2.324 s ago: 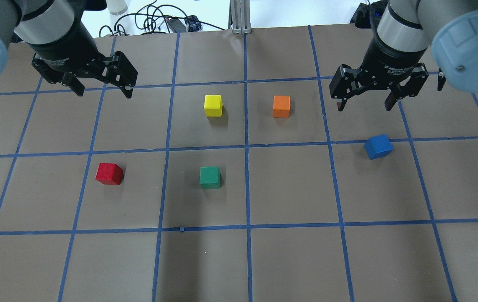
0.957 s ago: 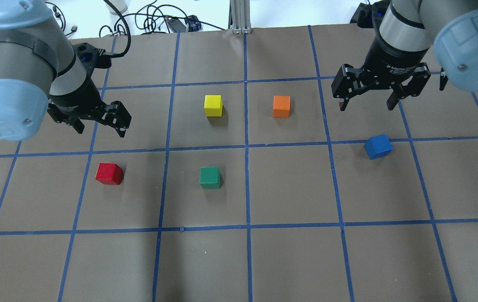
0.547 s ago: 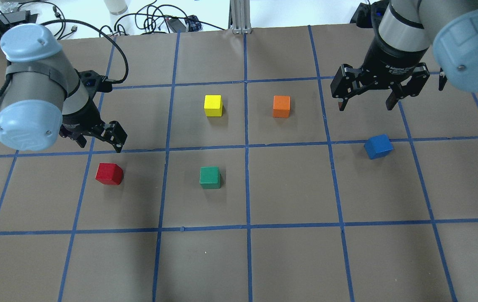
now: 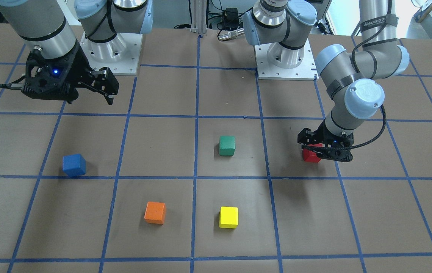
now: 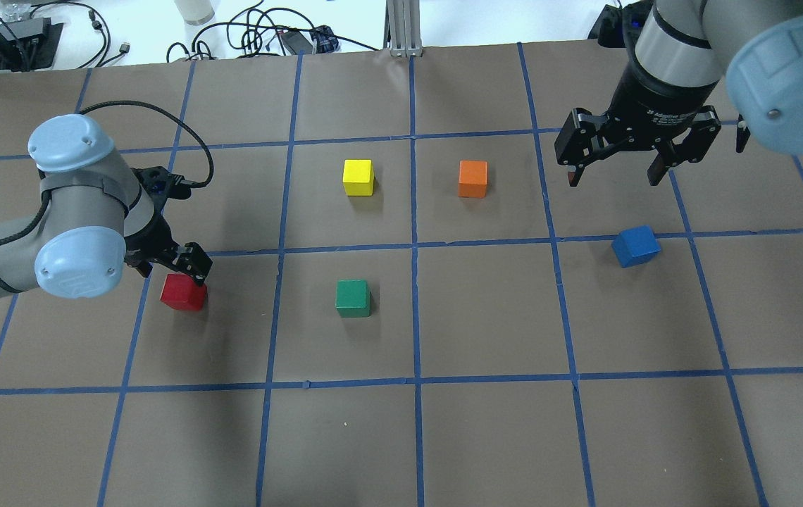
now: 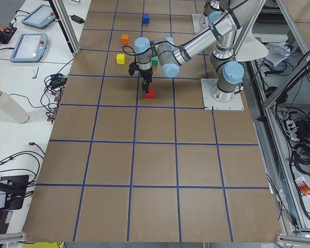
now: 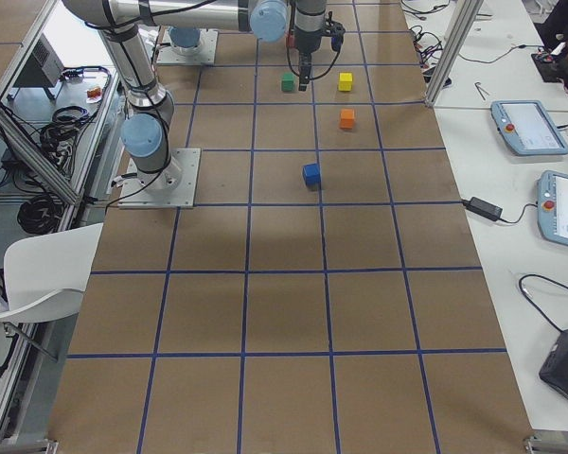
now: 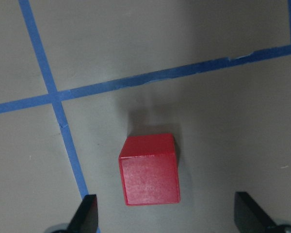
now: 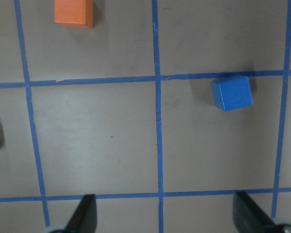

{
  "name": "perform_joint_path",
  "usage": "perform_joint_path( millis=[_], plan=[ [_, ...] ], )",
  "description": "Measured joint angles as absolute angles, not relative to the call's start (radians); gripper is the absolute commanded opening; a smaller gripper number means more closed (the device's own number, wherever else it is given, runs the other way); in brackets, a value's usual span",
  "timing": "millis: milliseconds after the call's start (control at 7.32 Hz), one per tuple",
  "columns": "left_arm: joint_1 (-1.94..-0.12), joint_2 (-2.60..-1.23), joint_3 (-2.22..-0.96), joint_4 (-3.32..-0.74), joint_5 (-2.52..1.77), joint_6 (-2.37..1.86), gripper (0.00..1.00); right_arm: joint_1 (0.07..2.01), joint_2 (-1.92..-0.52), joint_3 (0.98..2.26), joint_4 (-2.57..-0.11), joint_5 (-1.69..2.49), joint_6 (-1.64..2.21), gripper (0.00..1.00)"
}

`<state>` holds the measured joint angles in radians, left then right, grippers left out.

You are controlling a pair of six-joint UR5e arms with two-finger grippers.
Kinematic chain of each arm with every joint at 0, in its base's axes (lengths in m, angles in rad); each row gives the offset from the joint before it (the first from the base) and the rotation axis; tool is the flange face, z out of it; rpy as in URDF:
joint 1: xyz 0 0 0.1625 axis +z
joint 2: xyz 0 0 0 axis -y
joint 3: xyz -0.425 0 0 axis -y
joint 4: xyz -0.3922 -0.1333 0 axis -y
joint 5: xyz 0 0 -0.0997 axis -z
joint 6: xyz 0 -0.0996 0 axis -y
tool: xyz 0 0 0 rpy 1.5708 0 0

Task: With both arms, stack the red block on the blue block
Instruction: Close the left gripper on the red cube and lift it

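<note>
Near the table's left edge, the left gripper (image 8: 167,216) hangs over the red block (image 8: 150,174) with jaws spread, the block off-centre between them, so it should centre itself before pinching; near the right edge, the right gripper (image 5: 613,177) hovers spread, apart from the blue block (image 5: 635,246).

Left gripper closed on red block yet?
No, the left gripper is wide open, bare table showing between each finger and the red block.

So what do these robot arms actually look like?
The left arm and right arm are silver-grey tubes with light-blue joint caps. A black cable loops along the left. The left end effector and right end effector are black, two-fingered, blue-lit.
</note>
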<state>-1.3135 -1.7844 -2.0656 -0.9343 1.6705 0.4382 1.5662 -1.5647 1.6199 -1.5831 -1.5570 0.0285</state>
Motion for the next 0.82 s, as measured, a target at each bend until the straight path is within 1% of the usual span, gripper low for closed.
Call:
perform_joint_path(
  millis=[273, 410, 547, 820],
  plan=[
    [-1.303, -1.826, -2.096, -0.857, 1.67, 0.443, 1.0, 1.566, -1.565, 1.621, -1.583, -1.557, 0.028, 1.0],
    [-1.301, -1.84, -2.101, -0.85, 1.665, 0.443, 0.78, 1.566, -1.565, 1.622, -1.583, -1.557, 0.028, 1.0],
    [-1.3, -1.851, -2.102, -0.847, 1.66, 0.444, 0.44, 1.566, -1.565, 1.622, -1.583, -1.557, 0.029, 1.0],
    [-1.299, -1.857, -2.097, -0.842, 1.66, 0.447, 0.1, 1.567, -1.566, 1.623, -1.583, -1.556, 0.03, 1.0]
  ],
)
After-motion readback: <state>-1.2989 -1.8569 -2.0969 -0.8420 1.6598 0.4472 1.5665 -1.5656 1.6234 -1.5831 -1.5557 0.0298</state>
